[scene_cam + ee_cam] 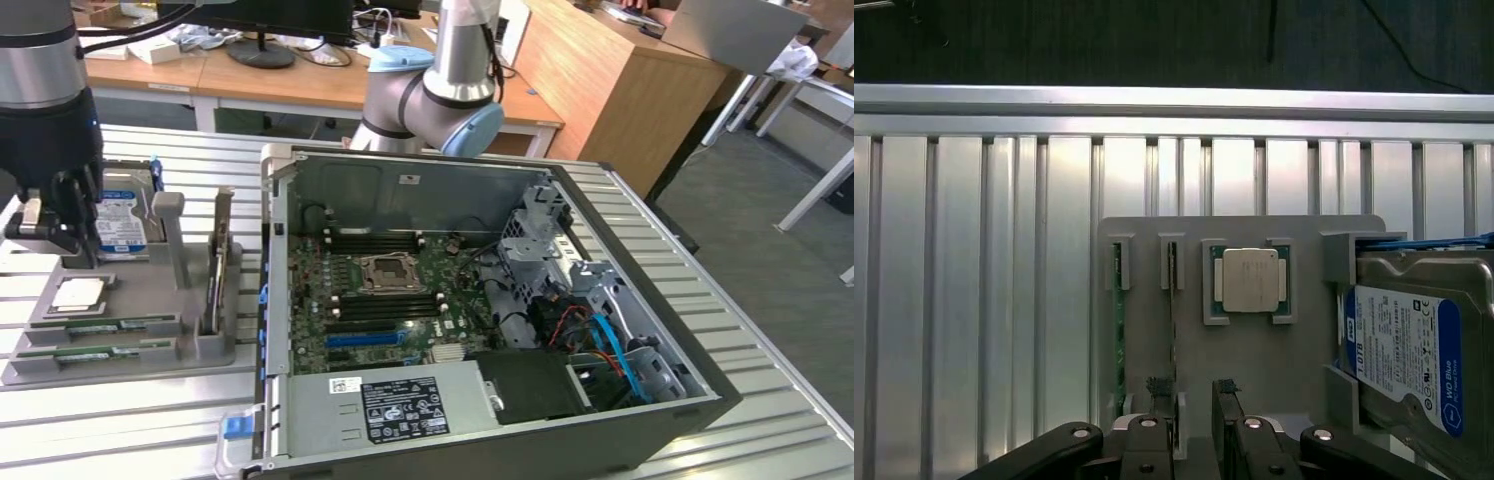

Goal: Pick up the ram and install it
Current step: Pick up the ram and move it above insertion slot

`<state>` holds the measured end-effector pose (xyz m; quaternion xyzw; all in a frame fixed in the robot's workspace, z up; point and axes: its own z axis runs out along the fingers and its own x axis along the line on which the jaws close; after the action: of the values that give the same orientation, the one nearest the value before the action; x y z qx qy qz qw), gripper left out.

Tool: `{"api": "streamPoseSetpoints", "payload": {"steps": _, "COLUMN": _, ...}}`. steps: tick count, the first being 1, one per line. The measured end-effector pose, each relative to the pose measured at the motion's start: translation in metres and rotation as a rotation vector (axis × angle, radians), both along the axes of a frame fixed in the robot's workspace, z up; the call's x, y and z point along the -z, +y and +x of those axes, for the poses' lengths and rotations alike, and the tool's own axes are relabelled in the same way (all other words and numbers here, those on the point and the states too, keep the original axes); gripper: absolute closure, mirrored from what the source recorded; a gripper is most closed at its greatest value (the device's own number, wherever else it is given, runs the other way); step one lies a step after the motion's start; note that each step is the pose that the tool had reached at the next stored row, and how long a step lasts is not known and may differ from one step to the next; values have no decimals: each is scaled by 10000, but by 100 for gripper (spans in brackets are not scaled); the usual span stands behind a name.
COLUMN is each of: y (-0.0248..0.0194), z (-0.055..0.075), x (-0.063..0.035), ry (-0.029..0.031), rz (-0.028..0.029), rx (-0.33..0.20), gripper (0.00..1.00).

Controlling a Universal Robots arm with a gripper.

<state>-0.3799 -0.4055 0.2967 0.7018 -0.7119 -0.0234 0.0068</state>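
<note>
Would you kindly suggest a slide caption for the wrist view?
Open hand above a grey tray carrying two ram sticks, a processor and a hard drive.

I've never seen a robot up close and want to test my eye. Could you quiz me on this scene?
1. What lies in the grey holder between the ram sticks and the hard drive? A fan; B silver processor chip; C screwdriver.
2. True or false: the jaws are clamped on a ram stick.
3. Fill in: the computer case has its side ___.
Key: 1 B; 2 false; 3 open.
</note>
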Motion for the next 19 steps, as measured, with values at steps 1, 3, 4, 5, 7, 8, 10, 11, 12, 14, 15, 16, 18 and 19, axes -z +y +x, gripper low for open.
{"api": "streamPoseSetpoints", "payload": {"steps": 1, "y": 0, "z": 0, "x": 6, "ry": 0, "rz": 1, "rx": -5, "gripper": 70}}
{"api": "streamPoseSetpoints", "payload": {"steps": 3, "y": -2, "z": 0, "x": 16, "ry": 0, "rz": 0, "rx": -21, "gripper": 70}}
{"api": "streamPoseSetpoints", "payload": {"steps": 4, "y": -2, "z": 1, "x": 21, "ry": 0, "rz": 0, "rx": -31, "gripper": 70}}
{"api": "streamPoseSetpoints", "payload": {"steps": 5, "y": -2, "z": 1, "x": 25, "ry": 0, "rz": 0, "rx": -42, "gripper": 70}}
{"api": "streamPoseSetpoints", "payload": {"steps": 7, "y": -3, "z": 0, "x": 33, "ry": 0, "rz": 1, "rx": -64, "gripper": 70}}
{"api": "streamPoseSetpoints", "payload": {"steps": 8, "y": -3, "z": 0, "x": 36, "ry": -1, "rz": 1, "rx": -77, "gripper": 70}}
{"api": "streamPoseSetpoints", "payload": {"steps": 10, "y": -3, "z": 0, "x": 42, "ry": -2, "rz": 0, "rx": -104, "gripper": 70}}
{"api": "streamPoseSetpoints", "payload": {"steps": 11, "y": -3, "z": 0, "x": 46, "ry": -4, "rz": 0, "rx": -120, "gripper": 70}}
{"api": "streamPoseSetpoints", "payload": {"steps": 12, "y": -4, "z": 0, "x": 49, "ry": -7, "rz": 1, "rx": -135, "gripper": 70}}
{"api": "streamPoseSetpoints", "payload": {"steps": 14, "y": -5, "z": 0, "x": 54, "ry": -13, "rz": 2, "rx": -166, "gripper": 70}}
{"api": "streamPoseSetpoints", "payload": {"steps": 15, "y": -6, "z": 0, "x": 56, "ry": -17, "rz": 3, "rx": -182, "gripper": 70}}
{"api": "streamPoseSetpoints", "payload": {"steps": 16, "y": -6, "z": 0, "x": 59, "ry": -22, "rz": 5, "rx": -198, "gripper": 70}}
{"api": "streamPoseSetpoints", "payload": {"steps": 18, "y": -8, "z": 0, "x": 63, "ry": -39, "rz": 15, "rx": -234, "gripper": 70}}
{"api": "streamPoseSetpoints", "payload": {"steps": 19, "y": -8, "z": 0, "x": 64, "ry": -47, "rz": 20, "rx": -252, "gripper": 70}}
